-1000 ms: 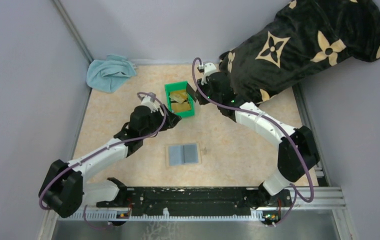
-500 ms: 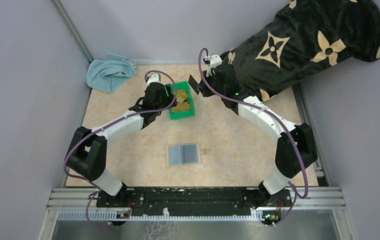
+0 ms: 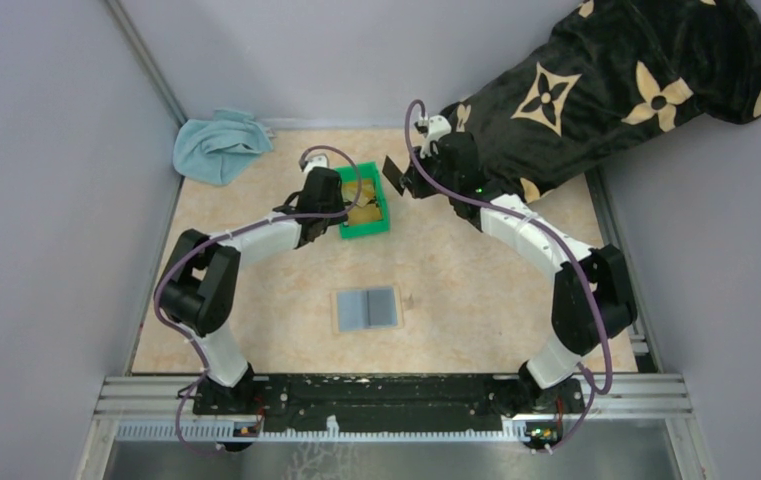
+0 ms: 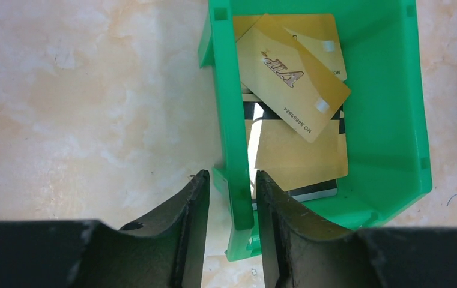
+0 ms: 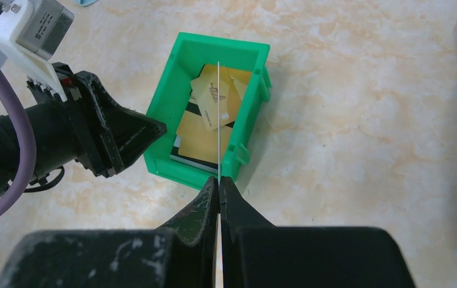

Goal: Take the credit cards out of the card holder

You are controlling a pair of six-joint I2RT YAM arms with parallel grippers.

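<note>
The right gripper (image 5: 220, 180) was pinched shut on one black card (image 3: 392, 168), held on edge just beside the green bin (image 5: 161, 114), where other credit cards (image 4: 292, 72) lay. The left gripper (image 4: 232, 180) was closing on the bin's wall. The card holder (image 3: 367, 308) lay open, well apart from both.

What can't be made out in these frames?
Right wrist: held card in the right gripper is edge-on, face unreadable.
Left wrist: gold cards cover those beneath in the green bin; count unclear.
Top external: card holder too small to show whether cards remain inside.
Left wrist: whether the left gripper actually presses the bin wall.
</note>
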